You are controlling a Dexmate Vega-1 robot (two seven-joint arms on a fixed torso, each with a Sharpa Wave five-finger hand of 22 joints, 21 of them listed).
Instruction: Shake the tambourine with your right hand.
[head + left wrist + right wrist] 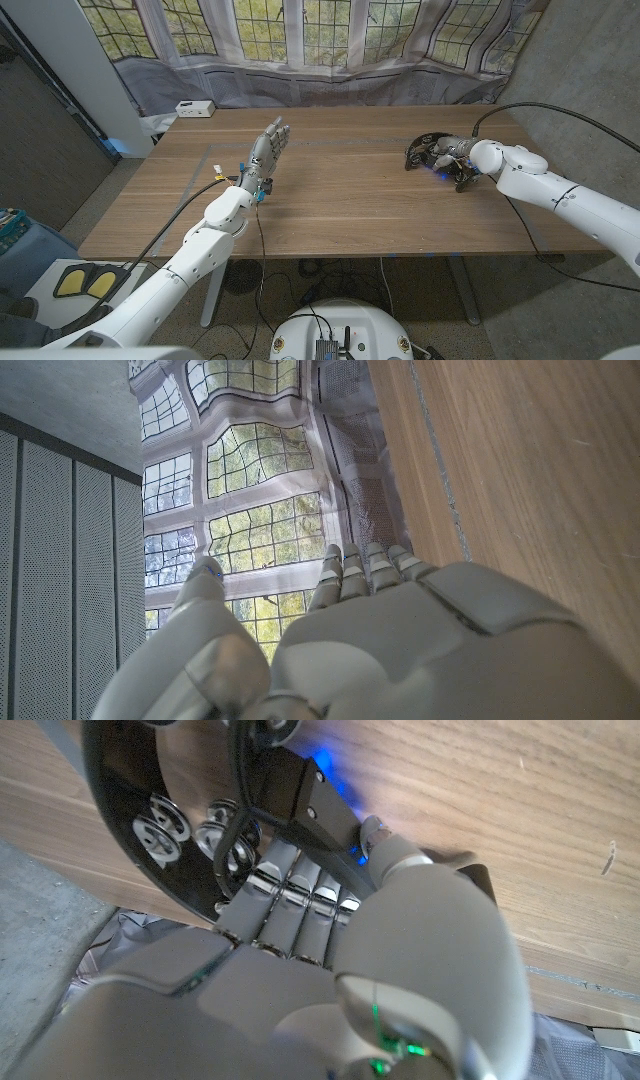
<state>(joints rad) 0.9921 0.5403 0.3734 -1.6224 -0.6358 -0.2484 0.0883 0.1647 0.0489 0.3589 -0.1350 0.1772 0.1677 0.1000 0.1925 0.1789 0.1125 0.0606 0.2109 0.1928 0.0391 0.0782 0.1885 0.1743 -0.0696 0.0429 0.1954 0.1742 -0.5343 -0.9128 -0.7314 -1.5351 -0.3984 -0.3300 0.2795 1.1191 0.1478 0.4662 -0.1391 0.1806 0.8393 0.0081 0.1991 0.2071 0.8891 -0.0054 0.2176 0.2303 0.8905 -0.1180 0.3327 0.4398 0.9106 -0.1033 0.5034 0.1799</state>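
right wrist view gave the detail the head view blurred: right hand (300,970) fingers (285,905) curled through the black tambourine (130,800) frame beside its jingles. tambourine (428,149) sat far right on the table (340,200). white box (194,108) at far-left corner. left hand (266,152) upright, fingers straight together, holding nothing.
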